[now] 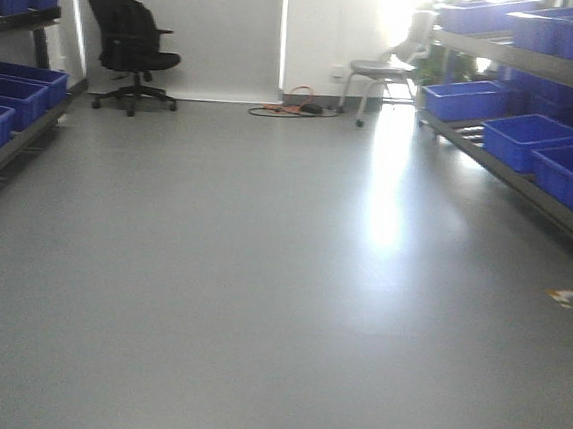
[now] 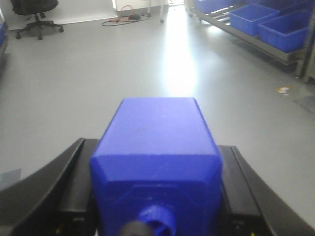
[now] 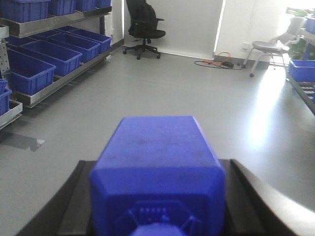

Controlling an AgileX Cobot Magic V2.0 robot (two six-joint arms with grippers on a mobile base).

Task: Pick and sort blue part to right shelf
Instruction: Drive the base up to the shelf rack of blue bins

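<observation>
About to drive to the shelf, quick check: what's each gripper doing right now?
Left gripper: closed, holding a blue part.
Right gripper: closed, holding a second blue part.

Black office chair (image 2: 34, 10): far ahead-left of left gripper (image 2: 156, 147). Orange cable (image 2: 125, 14): far ahead on grey floor (image 2: 74, 88). Steel rack (image 3: 59, 84) holding blue bins (image 3: 29, 73): ahead-left of right gripper (image 3: 156, 162). Grey chair (image 3: 273, 48): far ahead-right.

The smooth grey floor (image 1: 261, 273) lies open down its middle. The right shelf (image 1: 540, 66), a steel rack of blue plastic bins, lines its right edge, a like rack (image 1: 17, 144) its left. A black swivel chair (image 1: 131, 40), grey metal chair (image 1: 384, 71) and orange cable (image 1: 291, 105) crowd the far edge.
</observation>
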